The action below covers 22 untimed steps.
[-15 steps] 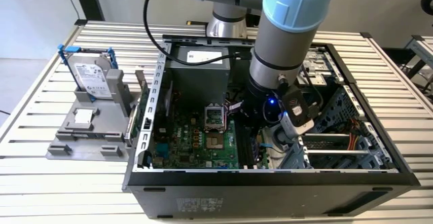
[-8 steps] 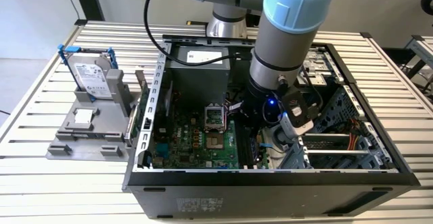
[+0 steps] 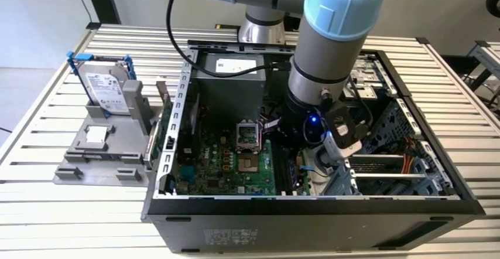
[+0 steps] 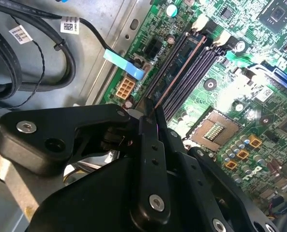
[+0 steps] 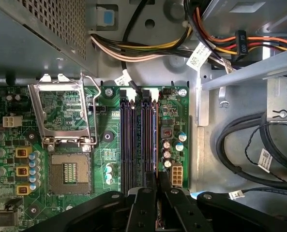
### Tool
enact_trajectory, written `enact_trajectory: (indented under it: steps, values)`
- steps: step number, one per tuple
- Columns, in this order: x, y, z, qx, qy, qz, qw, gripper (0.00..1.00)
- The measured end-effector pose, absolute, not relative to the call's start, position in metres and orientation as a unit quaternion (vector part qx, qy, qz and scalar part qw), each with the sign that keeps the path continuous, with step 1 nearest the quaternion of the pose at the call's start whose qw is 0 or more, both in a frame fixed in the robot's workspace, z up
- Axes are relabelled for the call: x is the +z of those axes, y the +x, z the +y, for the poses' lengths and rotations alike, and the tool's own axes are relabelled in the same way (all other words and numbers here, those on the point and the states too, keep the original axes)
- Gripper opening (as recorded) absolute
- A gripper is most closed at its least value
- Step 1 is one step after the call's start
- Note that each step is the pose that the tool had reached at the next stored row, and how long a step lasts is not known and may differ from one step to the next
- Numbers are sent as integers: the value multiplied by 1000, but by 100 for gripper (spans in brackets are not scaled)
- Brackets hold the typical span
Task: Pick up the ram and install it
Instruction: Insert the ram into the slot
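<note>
My jaws (image 4: 150, 112) are pressed together, pinching the ram (image 4: 179, 67) around its middle; the stick runs straight out both ways from them along the outermost black slot (image 5: 151, 140). I should keep it square over the slot and press evenly.

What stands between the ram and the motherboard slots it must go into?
Nothing visible. The gripper holds the ram lengthwise right over the black slots; the cables lie beyond the board's edge, off that path.
</note>
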<state>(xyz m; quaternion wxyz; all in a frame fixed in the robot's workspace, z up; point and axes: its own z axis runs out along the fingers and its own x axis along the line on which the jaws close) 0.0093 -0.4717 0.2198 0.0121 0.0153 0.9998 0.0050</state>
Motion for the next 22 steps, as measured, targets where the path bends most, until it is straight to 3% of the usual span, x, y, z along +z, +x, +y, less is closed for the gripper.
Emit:
enact_trajectory:
  steps: [22]
  values:
    - [215,9,-472,5,15,1000,12,0]
